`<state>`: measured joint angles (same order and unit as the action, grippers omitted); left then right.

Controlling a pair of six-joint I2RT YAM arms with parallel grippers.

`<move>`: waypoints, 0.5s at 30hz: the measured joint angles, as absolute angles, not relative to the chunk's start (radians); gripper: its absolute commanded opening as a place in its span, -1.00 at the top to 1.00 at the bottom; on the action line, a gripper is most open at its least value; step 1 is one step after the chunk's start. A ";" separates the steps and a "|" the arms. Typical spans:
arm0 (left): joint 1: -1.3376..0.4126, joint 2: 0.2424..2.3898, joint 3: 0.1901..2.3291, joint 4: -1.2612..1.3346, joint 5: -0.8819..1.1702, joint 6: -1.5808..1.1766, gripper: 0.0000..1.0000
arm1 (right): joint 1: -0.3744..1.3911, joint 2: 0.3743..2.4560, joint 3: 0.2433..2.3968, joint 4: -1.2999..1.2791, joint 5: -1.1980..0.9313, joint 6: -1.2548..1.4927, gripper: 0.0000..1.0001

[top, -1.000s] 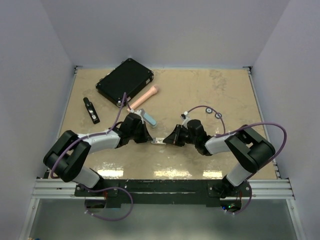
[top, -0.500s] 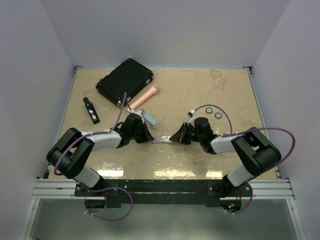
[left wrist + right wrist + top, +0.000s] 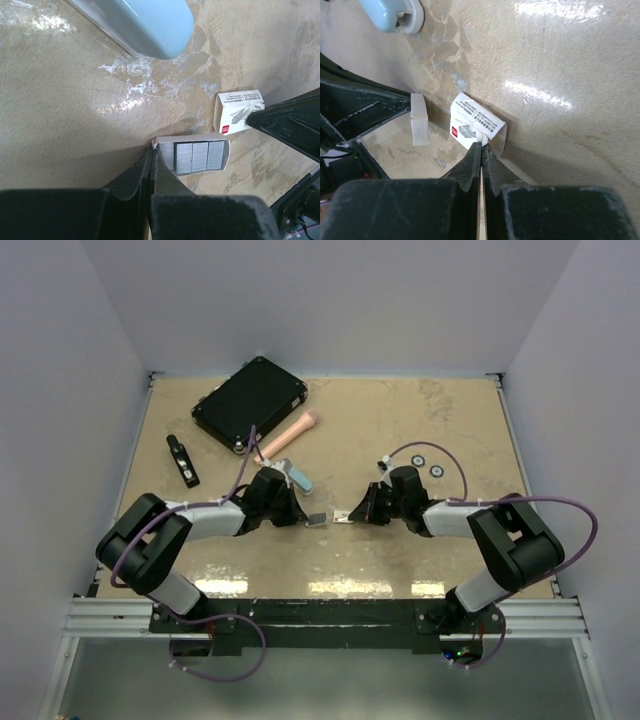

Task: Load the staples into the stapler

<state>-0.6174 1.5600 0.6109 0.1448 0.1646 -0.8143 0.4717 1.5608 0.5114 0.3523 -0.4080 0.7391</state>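
The staples (image 3: 199, 157) are grey ribbed strips lying in a small white open tray (image 3: 190, 136) on the table. My left gripper (image 3: 153, 150) is shut on the tray's left corner; in the top view the gripper (image 3: 300, 519) is just left of the tray (image 3: 316, 520). My right gripper (image 3: 481, 146) is shut on the empty white printed box sleeve (image 3: 472, 125), which sits apart to the tray's right (image 3: 343, 515). A light blue stapler (image 3: 299, 477) lies just behind the left gripper. A pink rod (image 3: 290, 432) lies farther back.
A black case (image 3: 250, 403) sits at the back left. A small black tool (image 3: 182, 460) lies at the left. Two small black rings (image 3: 428, 467) lie behind the right arm. The blue stapler's end shows in both wrist views (image 3: 145, 25) (image 3: 390, 12).
My right gripper has drawn to the right with the sleeve, which has slid off the tray. The tray with the staples stays in the left gripper and is now uncovered.
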 measured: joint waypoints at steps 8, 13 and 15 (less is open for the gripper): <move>-0.665 1.560 0.653 0.087 0.117 -0.783 1.00 | 0.456 1.507 0.561 0.199 -0.332 0.652 0.94; -0.704 1.561 0.698 0.049 0.093 -0.767 0.96 | 0.417 1.464 0.572 0.120 -0.271 0.624 0.79; -0.717 1.566 0.713 0.041 0.091 -0.765 0.94 | 0.405 1.448 0.574 0.093 -0.244 0.615 0.71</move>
